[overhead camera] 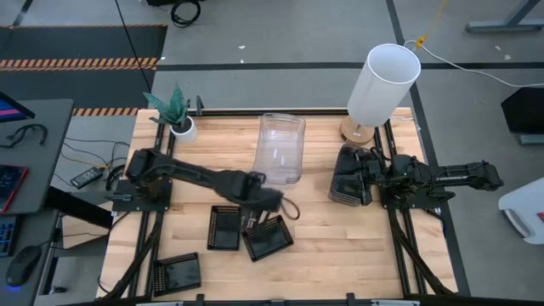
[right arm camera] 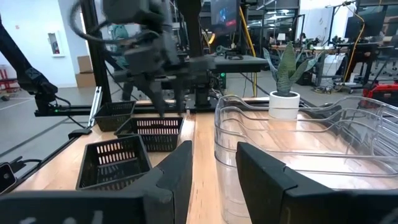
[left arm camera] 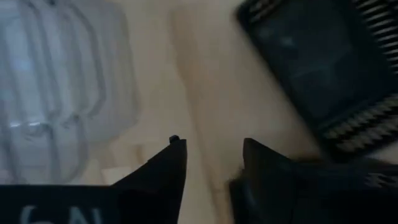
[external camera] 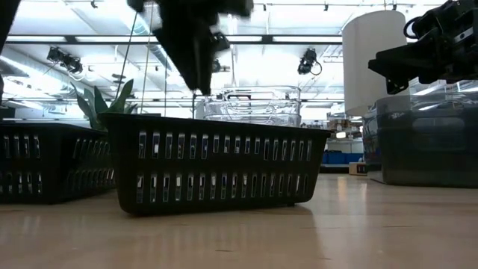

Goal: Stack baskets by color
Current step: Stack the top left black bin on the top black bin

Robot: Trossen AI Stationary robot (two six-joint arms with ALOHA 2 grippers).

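Note:
Three black perforated baskets lie on the table's near half: one [overhead camera: 225, 227], one turned askew [overhead camera: 269, 238] and one at the near left [overhead camera: 177, 272]. The clear baskets [overhead camera: 280, 149] sit nested at the far middle. A grey basket stack [overhead camera: 348, 174] stands at the right. My left gripper [overhead camera: 259, 211] hangs open above the bare wood between the clear baskets and the black ones, pointing down, with nothing between its fingers [left arm camera: 177, 163]. My right gripper [overhead camera: 374, 177] waits open and level above the grey stack.
A tall white lamp shade [overhead camera: 382, 85] stands at the far right, on a wooden base. A small potted plant [overhead camera: 176, 115] stands at the far left. Bare wood lies at the near right of the table [overhead camera: 357, 255].

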